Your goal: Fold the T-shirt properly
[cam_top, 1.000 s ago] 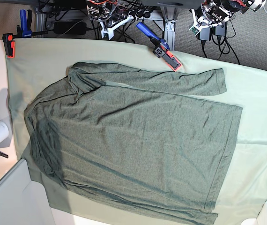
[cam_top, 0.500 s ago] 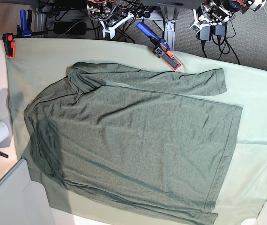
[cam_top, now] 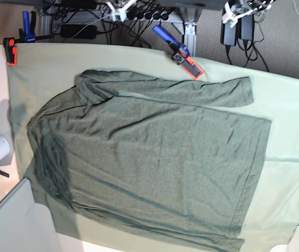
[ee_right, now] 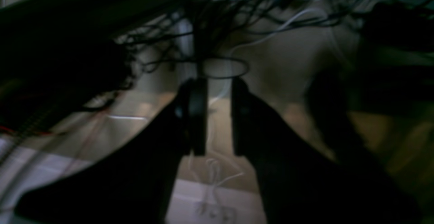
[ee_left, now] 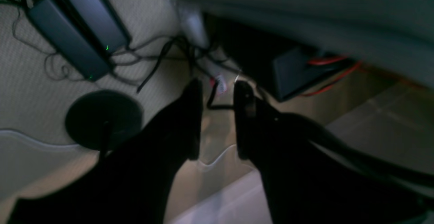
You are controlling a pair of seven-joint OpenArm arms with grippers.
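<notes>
Overhead base; wrist cameras toward floor

Shirt hem cut off below, wrist views blurred

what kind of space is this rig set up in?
Likely a robotics lab workbench: a pale mint-green table cloth pinned down by a blue and orange bar clamp, tangled black cables and power bricks on the carpet behind, and a dark olive-green long-sleeved knit shirt laid flat.

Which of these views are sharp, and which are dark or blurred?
Base view: bright and sharp, the shirt evenly lit. Left wrist view: dim, gripper fingers silhouetted, the upper right smeared. Right wrist view: darkest and soft throughout, the cables blurred.
</notes>
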